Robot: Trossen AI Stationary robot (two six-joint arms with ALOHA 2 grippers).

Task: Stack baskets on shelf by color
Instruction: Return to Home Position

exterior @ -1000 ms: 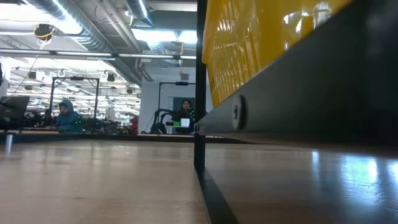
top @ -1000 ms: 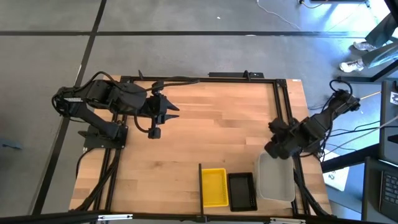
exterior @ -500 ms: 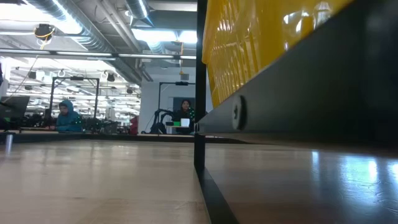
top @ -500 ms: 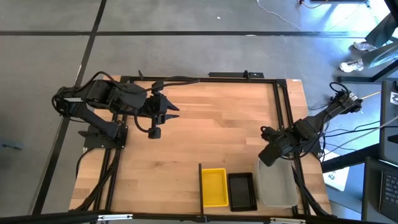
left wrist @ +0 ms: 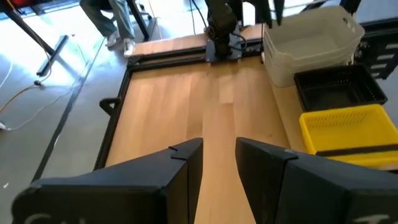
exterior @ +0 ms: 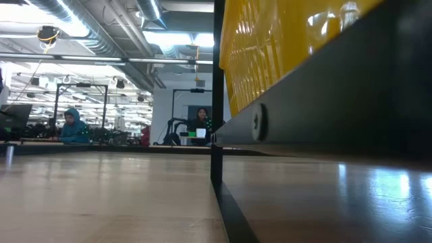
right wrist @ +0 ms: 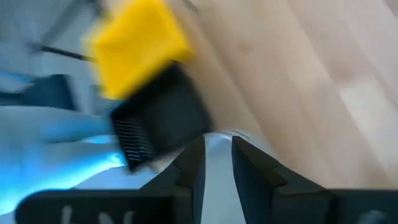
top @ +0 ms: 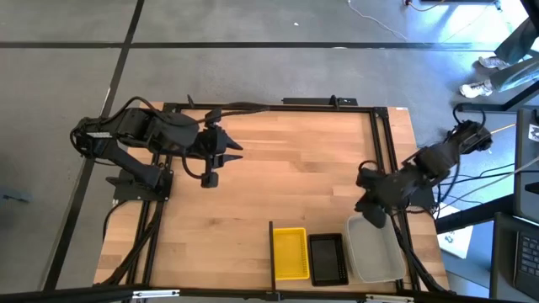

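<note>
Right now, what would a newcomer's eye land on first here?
Three basket stacks line the table edge at the high view's bottom: a yellow stack, a black stack, a grey-white stack. The right claw hangs open and empty at the grey-white stack's edge; the left claw waits far off by the table's left side.

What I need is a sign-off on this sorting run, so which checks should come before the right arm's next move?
1. Nothing held by the right gripper: ok. Its fingers are apart with nothing between them.
2. That gripper clear of the grey-white stack: ok. From above it overlaps the stack's far edge, but it is well above the stack.
3. Colours kept apart: ok. The yellow stack, the black stack and the grey-white one sit side by side.
4. Three bins in each stack: cannot tell.
5. No loose bins on the table: ok, none seen.
6. The left gripper out of the way: ok. It is near the table's left edge, far from the stacks, and holds nothing.
</note>
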